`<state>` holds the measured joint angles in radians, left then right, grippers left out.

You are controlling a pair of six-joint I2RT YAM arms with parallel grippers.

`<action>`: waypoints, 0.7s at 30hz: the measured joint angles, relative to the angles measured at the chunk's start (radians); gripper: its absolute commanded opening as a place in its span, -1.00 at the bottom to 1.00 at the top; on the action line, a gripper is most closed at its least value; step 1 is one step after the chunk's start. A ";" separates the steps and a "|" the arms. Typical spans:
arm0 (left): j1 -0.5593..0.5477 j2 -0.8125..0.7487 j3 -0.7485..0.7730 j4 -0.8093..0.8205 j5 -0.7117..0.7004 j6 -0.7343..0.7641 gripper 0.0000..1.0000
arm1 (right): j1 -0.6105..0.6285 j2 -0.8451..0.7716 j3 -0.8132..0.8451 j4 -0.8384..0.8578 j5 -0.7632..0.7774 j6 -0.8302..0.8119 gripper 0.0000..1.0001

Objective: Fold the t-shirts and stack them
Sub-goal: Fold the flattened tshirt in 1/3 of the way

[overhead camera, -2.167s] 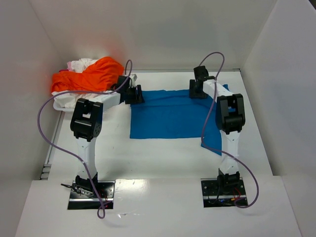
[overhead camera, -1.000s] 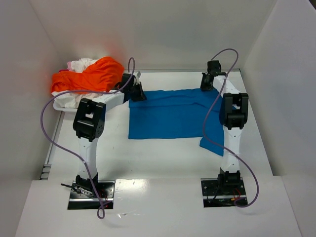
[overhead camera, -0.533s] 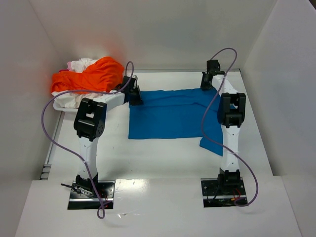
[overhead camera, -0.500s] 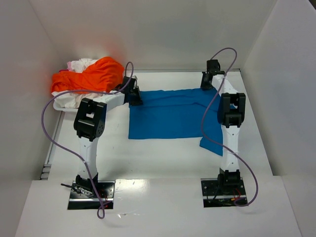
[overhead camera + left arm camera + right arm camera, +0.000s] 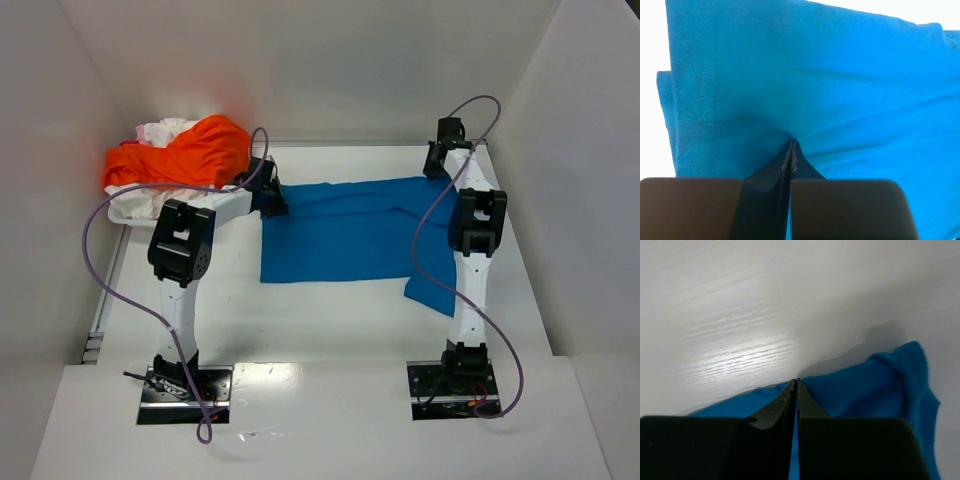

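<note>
Cloth is about all that's shown by the two wrist views, so the layout has to be taken from the overhead one. There, the blue t-shirt point(image 5: 340, 235) is laid out wide across the middle of the desk point(image 5: 330, 320), with a flap of it trailing toward the near side under the right arm point(image 5: 470, 250). The left gripper point(image 5: 272, 200) is parked at the shirt's far left corner. The right gripper point(image 5: 440, 165) is at the far right corner, close to the back wall point(image 5: 330, 70). The orange t-shirt point(image 5: 185, 155) is heaped at the far left of the desk, just beside the left gripper, with white cloth point(image 5: 165, 130) bunched behind and under it.

What can't be made out from above is the grip itself, since the jaws are just dark blobs there. The left wrist view sorts that out: the jaws are pressed fully together with a pucker of blue fabric pinched at the tips, and a stitched hem is seen running down the left edge. In the right wrist view the jaws are likewise closed, resting at the shirt's edge, with bare desk beyond.

Part of the blue shirt is hidden by the right arm, and how many white shirts are in the heap can't be told.
</note>
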<state>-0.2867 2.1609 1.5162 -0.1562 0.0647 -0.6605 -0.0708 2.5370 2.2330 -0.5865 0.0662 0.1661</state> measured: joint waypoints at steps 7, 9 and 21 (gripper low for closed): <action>0.017 -0.010 -0.005 -0.021 0.010 0.007 -0.98 | -0.029 -0.008 0.006 -0.008 -0.002 0.000 -0.68; 0.022 -0.010 -0.005 -0.024 0.015 0.011 -0.96 | -0.029 -0.039 -0.007 -0.010 -0.002 0.000 -0.64; 0.031 -0.010 -0.003 -0.027 0.038 0.048 -0.91 | -0.035 -0.355 -0.227 0.086 -0.001 -0.003 -0.89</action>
<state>-0.2562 2.1506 1.5127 -0.1833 0.1024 -0.6125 -0.1055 2.1818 2.0060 -0.5003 0.0650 0.1627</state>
